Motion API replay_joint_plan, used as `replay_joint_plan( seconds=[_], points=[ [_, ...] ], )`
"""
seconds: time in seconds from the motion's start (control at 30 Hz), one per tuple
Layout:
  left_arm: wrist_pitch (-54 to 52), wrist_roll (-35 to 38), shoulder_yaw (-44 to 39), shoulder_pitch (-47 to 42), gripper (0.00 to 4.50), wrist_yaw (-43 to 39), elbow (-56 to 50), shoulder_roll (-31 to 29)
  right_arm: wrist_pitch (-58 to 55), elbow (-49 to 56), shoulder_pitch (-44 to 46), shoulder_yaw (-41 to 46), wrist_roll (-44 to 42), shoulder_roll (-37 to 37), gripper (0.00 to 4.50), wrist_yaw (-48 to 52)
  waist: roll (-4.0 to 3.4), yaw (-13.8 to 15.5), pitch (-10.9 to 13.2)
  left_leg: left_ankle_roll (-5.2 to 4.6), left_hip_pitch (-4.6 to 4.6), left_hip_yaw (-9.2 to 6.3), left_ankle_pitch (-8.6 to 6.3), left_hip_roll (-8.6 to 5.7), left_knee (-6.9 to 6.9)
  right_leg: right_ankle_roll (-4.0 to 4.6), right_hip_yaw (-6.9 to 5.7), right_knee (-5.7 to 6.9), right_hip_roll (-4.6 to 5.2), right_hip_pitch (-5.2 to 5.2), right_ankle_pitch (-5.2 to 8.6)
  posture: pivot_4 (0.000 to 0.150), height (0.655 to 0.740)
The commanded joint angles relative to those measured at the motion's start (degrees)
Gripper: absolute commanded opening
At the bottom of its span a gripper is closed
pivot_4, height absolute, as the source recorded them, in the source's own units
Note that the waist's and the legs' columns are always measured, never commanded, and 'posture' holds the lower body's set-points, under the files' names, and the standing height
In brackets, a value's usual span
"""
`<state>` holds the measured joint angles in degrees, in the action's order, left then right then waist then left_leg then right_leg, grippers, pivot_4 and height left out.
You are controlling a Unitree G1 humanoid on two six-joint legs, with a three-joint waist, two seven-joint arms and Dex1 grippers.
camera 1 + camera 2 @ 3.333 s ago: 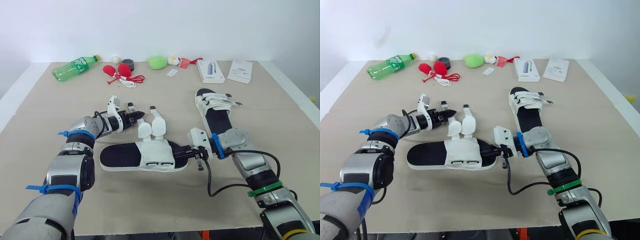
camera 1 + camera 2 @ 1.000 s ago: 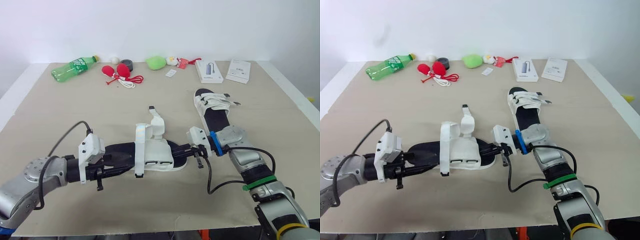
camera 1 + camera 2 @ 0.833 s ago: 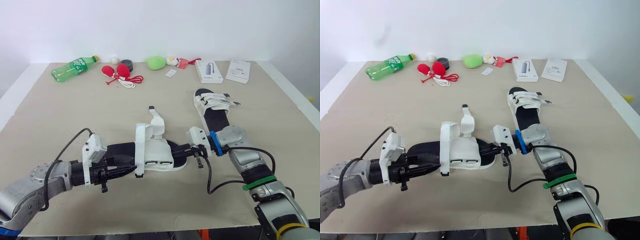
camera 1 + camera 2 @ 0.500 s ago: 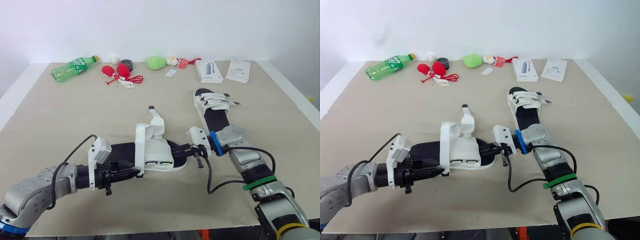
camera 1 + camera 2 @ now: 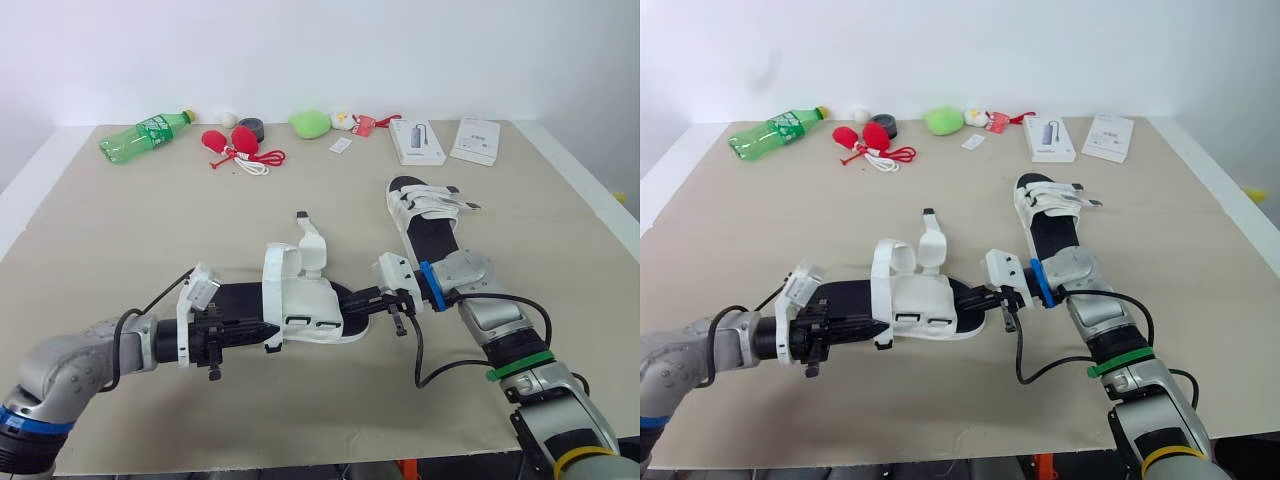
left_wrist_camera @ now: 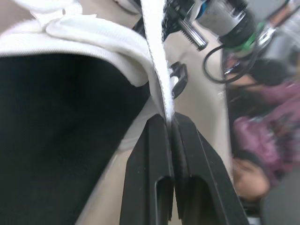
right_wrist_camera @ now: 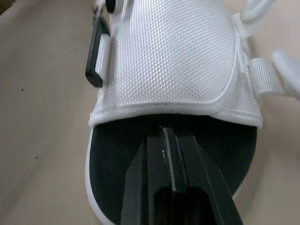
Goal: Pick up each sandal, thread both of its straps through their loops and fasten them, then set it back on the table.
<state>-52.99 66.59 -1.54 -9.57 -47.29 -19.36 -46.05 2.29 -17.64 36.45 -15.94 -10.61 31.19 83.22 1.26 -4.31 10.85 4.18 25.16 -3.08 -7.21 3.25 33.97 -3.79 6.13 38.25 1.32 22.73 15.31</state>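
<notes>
In the left eye view the sandal (image 5: 305,310) sits mid-frame between the left gripper (image 5: 264,330) and right gripper (image 5: 352,303), whose tips show over it; the left wrist view shows fingers (image 6: 150,154) pinching its white strap (image 6: 157,70); the right wrist view shows fingers (image 7: 154,154) pressed together at the black sole, their grip unclear.

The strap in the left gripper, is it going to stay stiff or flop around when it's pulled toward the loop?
Probably floppy: the strap is thin webbing, curving over the sandal to where the left gripper pinches it. Its textured weave likely won't slip much. The sandal should hardly shift, since the right gripper holds its end.
</notes>
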Motion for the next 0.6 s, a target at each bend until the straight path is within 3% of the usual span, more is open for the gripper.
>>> replay_joint_plan(
  seconds=[0.03, 0.2, 0.37, 0.47, 0.6],
  points=[
    [-4.06, 6.84, -4.60, -2.58, 0.03, -2.30, 0.10, -1.13, -0.65, 0.33, 0.09, 0.18, 0.76, 0.76, 0.00, -0.34, 0.00, -0.01, 0.00, 0.00, 0.00, 0.00, 0.00, 0.00, 0.00, 0.00, 0.00, 0.00, 0.00, 0.01, 0.00, 0.150, 0.7400],
    [0.04, -4.20, -1.06, -1.58, 0.03, -5.07, -1.24, -2.49, -0.73, 0.61, -0.13, 0.20, 0.65, 0.99, 0.00, -0.52, 0.00, 0.00, 0.00, 0.01, 0.01, 0.00, -0.01, 0.00, -0.02, 0.01, 0.00, 0.00, -0.01, 0.04, 0.00, 0.150, 0.7400],
    [4.00, -11.44, 1.20, -0.79, 0.03, -5.00, -0.84, 0.01, -1.27, 1.29, -0.31, 0.31, 0.45, 0.84, 0.00, -0.72, 0.00, 0.06, 0.00, 0.02, 0.03, 0.01, -0.01, -0.01, -0.01, 0.01, 0.01, 0.00, 0.01, 0.05, 0.00, 0.150, 0.7400],
    [6.83, -15.36, 2.34, -1.09, 0.83, -5.49, -0.44, 1.60, -3.34, 3.21, -0.41, 0.77, -1.16, 0.20, 0.00, -0.78, 0.02, 0.09, -0.01, 0.02, 0.03, 0.01, 0.00, -0.02, -0.01, 0.01, 0.01, 0.00, 0.01, 0.04, 0.00, 0.150, 0.7400],
    [7.41, -16.91, 2.93, -3.39, 0.83, -5.05, 0.12, 4.33, -4.47, 4.20, 0.25, 0.71, -1.39, -0.27, 0.00, -0.98, 0.02, 0.10, -0.01, 0.02, 0.05, 0.01, 0.00, -0.02, -0.01, 0.01, 0.01, 0.00, 0.01, 0.05, -0.01, 0.150, 0.7400]
  ],
)
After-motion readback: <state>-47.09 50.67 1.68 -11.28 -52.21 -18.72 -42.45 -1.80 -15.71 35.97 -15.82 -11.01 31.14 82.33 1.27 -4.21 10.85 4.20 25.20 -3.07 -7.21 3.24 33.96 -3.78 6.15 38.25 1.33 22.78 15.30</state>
